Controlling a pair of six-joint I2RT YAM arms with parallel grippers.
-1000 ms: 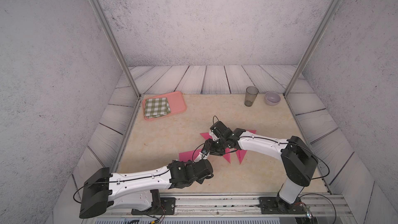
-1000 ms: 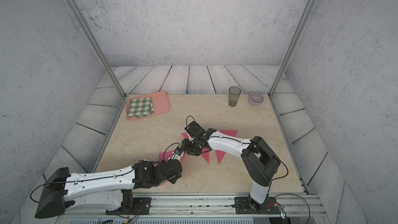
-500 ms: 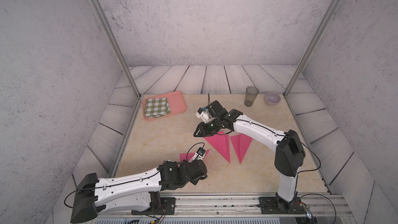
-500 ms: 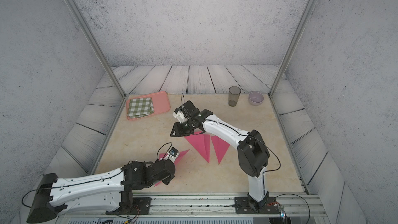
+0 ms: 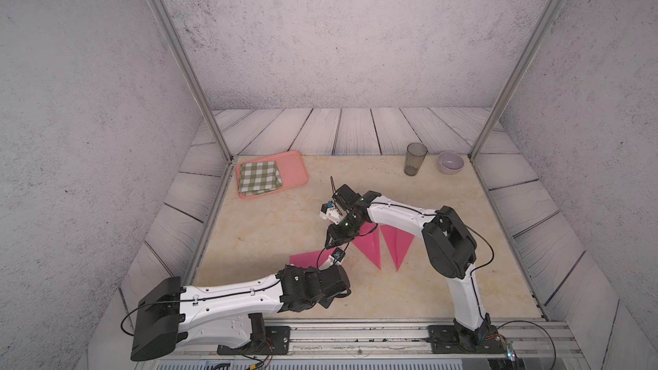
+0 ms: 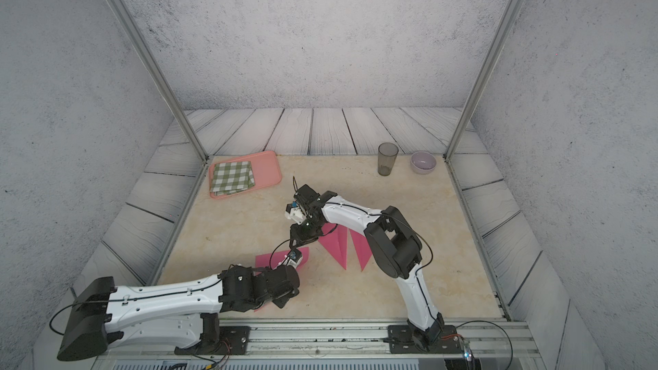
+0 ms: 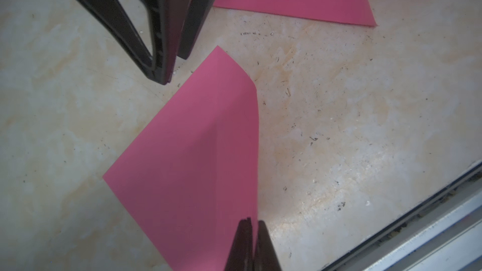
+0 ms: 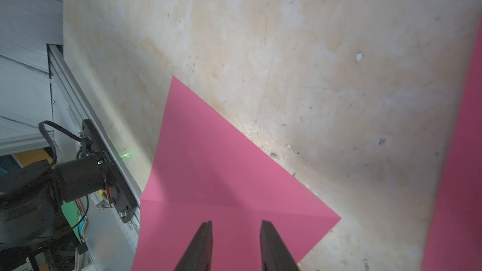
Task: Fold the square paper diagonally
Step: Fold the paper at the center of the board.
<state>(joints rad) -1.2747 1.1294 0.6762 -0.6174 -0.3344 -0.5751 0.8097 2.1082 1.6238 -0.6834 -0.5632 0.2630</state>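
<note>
1. Two fingers of the left gripper [image 7: 253,224] are pressed together, pinching the edge of the pink paper [image 7: 187,152].
2. The right gripper [image 8: 236,222] hangs spread over it, near the table [image 7: 339,100] front.
3. Print on the black bracket [image 8: 109,160] is unreadable.

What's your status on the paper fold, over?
Left gripper shut on pink paper, edge curled up. Right gripper open, tips near its far corner. Folded pink triangles lie nearby, clear of it.

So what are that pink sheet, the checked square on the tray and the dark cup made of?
The pink sheet looks like matte paper: thin, holding a soft bend. The checked square seems woven cloth, folded in soft layers. The cup is probably smoky see-through plastic, possibly glass.
</note>
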